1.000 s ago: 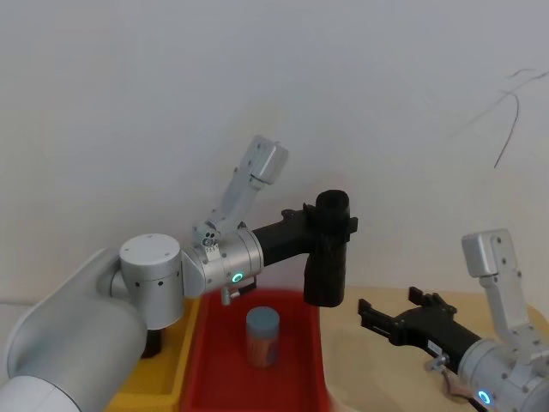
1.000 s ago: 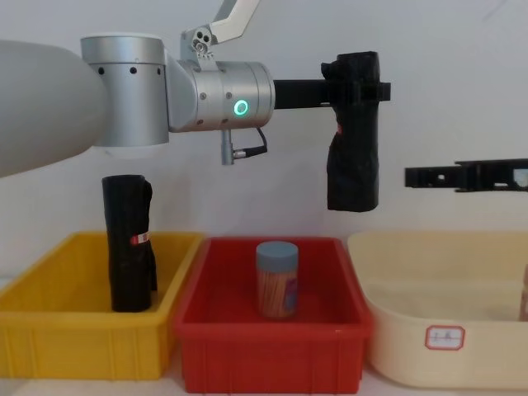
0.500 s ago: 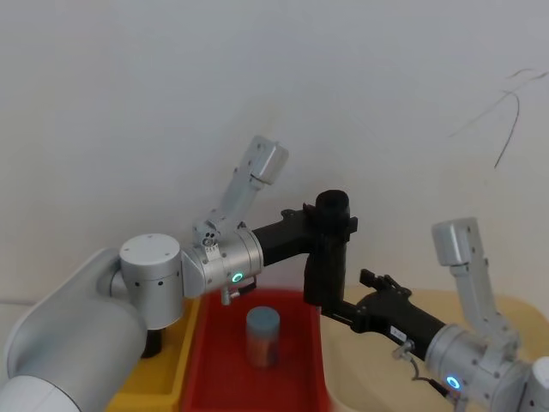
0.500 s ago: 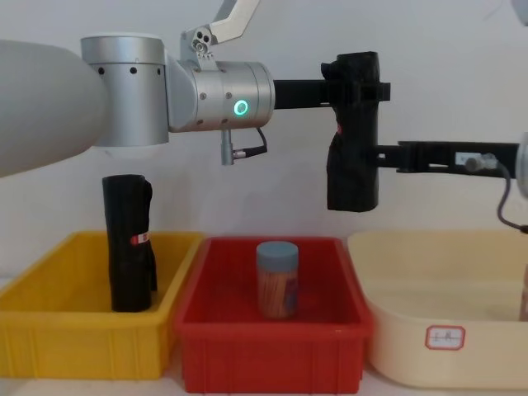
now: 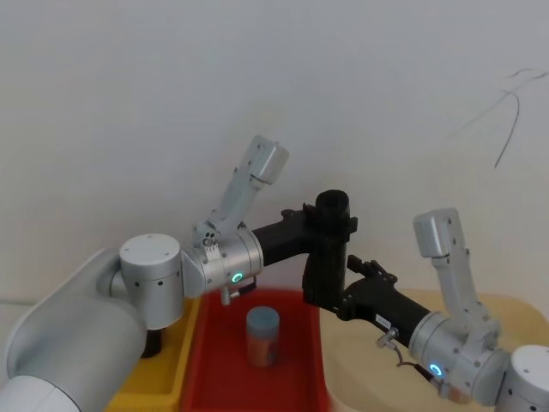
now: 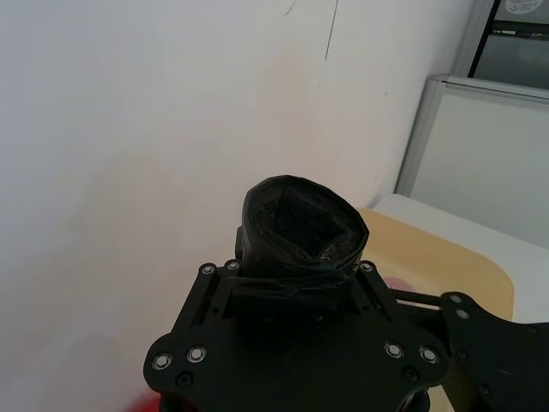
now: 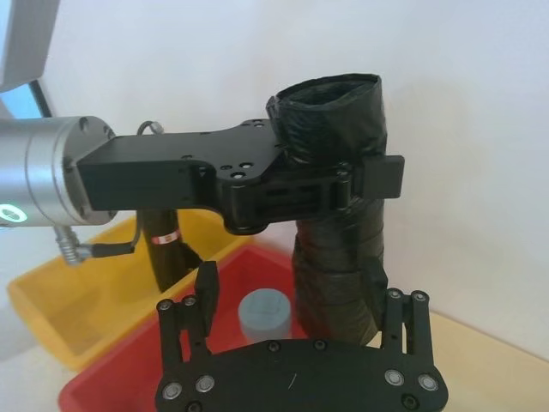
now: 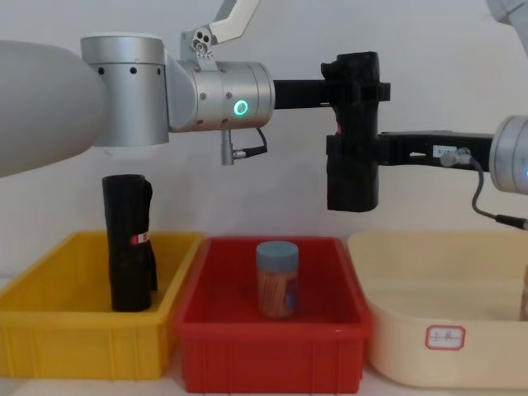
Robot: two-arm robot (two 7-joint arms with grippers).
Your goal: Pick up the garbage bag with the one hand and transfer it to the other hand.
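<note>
Handover height explains the pose: my left gripper (image 8: 356,87) is clamped on the upper part of the garbage bag (image 8: 353,188), holding the roll upright in the air above the red bin (image 8: 272,356) so its lower half hangs free. My right gripper (image 8: 355,152) straddles that lower half, spread wide with a gap on one side, not yet pinching. Below stand a blue-lidded jar (image 8: 276,282), a second black roll (image 8: 129,247) in the yellow bin (image 8: 74,351), and a cream tub (image 8: 462,351); I judge none blocks the exchange.
</note>
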